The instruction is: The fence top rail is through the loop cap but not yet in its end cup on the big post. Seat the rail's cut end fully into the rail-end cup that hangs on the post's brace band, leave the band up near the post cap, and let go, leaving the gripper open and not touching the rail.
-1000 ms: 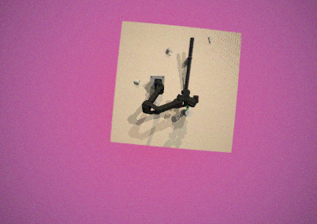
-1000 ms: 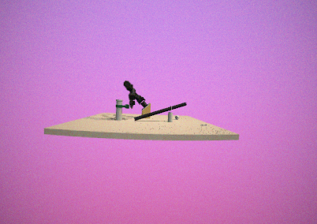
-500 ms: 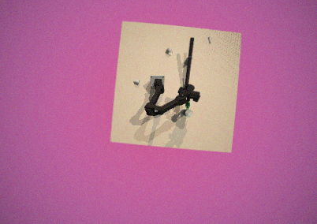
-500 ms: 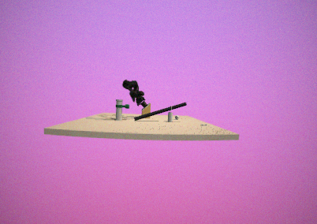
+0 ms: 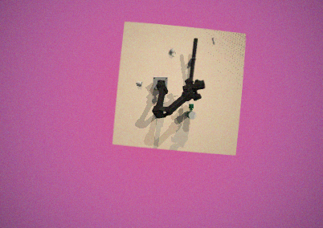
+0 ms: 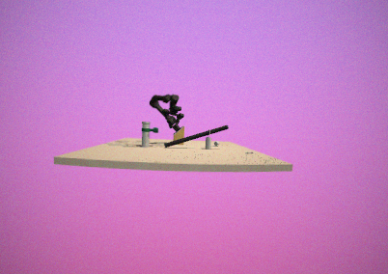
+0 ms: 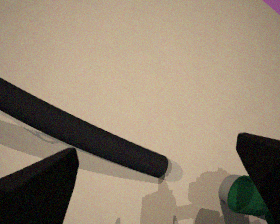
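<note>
The black rail [image 5: 194, 51] [image 6: 195, 136] [image 7: 81, 130] slopes through the top of the small loop post [image 6: 208, 143]. Its far end is high and its cut end is low, close to the table, outside the cup. The big grey post [image 6: 146, 140] stands beyond the cut end. Its green band holds the green rail-end cup [image 5: 191, 106] [image 6: 154, 130] [image 7: 243, 196] a little below the post cap [image 6: 146, 123]. The cup's mouth is empty. My gripper [image 5: 198, 91] [image 7: 160, 151] is open and empty, above the rail's low end. In the wrist view the right finger partly hides the cup.
Small grey pieces [image 5: 172, 52] [image 5: 139, 84] and a thin dark piece [image 5: 213, 41] are on the tan table [image 5: 136, 38] [image 6: 121, 158]. A yellow upright panel [image 6: 180, 135] shows behind the rail in the exterior view. The arm's shadows fall across the table.
</note>
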Action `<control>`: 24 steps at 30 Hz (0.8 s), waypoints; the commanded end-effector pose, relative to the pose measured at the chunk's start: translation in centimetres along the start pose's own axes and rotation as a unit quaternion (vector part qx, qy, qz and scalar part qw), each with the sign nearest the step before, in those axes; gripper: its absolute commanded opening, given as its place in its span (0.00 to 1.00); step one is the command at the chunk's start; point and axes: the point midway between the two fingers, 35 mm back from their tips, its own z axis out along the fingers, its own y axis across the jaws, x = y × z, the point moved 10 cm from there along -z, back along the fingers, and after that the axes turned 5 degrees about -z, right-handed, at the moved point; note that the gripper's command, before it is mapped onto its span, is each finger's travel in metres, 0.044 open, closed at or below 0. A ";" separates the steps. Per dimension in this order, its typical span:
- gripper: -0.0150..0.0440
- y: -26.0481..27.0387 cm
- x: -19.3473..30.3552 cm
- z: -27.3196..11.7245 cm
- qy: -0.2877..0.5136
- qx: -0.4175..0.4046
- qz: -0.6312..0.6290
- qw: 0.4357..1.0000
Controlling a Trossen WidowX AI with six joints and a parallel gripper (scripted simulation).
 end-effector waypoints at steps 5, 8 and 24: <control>1.00 3.7 -2.7 -3.7 -0.012 0.044 0.275 0.960; 1.00 3.7 -2.7 -3.7 -0.012 0.044 0.275 0.960; 1.00 3.9 -4.9 0.1 0.076 0.033 0.539 0.838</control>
